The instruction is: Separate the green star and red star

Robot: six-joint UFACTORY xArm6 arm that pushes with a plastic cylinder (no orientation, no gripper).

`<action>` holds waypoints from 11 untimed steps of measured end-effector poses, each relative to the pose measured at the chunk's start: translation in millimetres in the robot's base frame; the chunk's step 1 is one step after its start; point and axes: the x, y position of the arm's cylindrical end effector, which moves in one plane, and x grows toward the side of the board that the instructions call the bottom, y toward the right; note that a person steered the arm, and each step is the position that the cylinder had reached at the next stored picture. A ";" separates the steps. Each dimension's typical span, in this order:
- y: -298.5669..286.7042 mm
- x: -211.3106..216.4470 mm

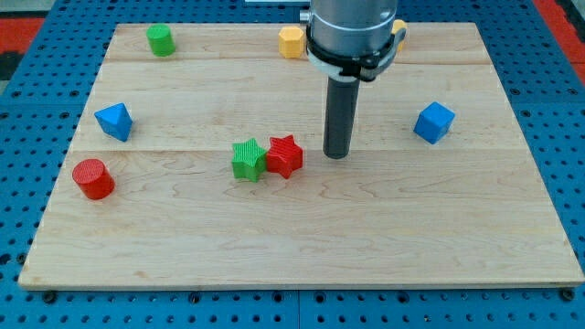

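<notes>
No pincer here, nothing held: my tip rests on the table just right of the red star, which touches the green star mid-board. Likely I'm lined up to wedge them apart.

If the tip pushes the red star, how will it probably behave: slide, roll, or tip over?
The red star sits low and flat on the wooden board, so it would probably slide, not roll or tip. Its points may make it rotate if pushed off-centre. It touches the green star, so a push from my tip, at its right, would likely move both.
</notes>
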 end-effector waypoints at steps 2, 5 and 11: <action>-68.8 -43.5; -73.8 -26.1; -20.6 19.5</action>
